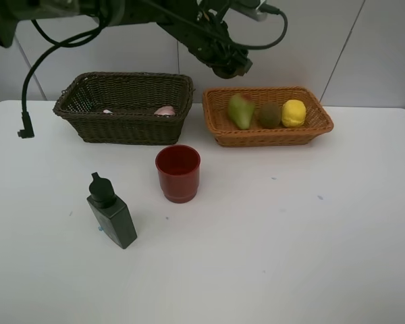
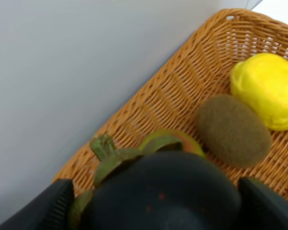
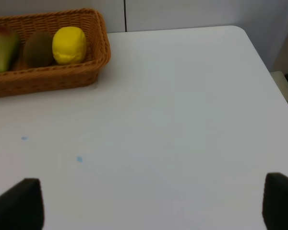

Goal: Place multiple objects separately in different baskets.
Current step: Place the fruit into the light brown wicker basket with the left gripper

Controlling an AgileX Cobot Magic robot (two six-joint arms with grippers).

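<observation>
Background: a pale grey wall point(image 1: 121, 47) is standing behind a white tabletop point(image 1: 310, 256).
Baskets: two rectangular wicker ones are sitting side by side at the back, a dark brown deeper basket point(image 1: 125, 125) on the left and an orange-tan shallower basket point(image 1: 266, 135) on the right.
Left gripper point(image 2: 156, 211): it is hanging over the orange-tan basket's back left corner, its jaws pinching a dark round fruit with a green calyx point(image 2: 163, 187).
Right gripper point(image 3: 149, 206): its jaws are standing spread wide over bare table, nothing between them.
Under the held fruit: a green-red pear point(image 1: 239, 110) is lying closest. A brown fuzzy kiwi point(image 1: 270, 115) and a yellow lemon point(image 1: 293, 113) are lying further right.
Fruit count: three are resting in the orange-tan basket and one is hanging in the grip.
Dark brown basket: two pale pink pieces point(image 1: 165, 110) are peeking over the rim, too hidden to name.
On the table: one red plastic cup point(image 1: 177, 173) is standing upright just in front of the gap between the baskets. One dark green square bottle point(image 1: 111, 212) is standing nearer the front left.
Nearby: a black cable point(image 1: 27, 128) is dangling left of the dark brown basket.
</observation>
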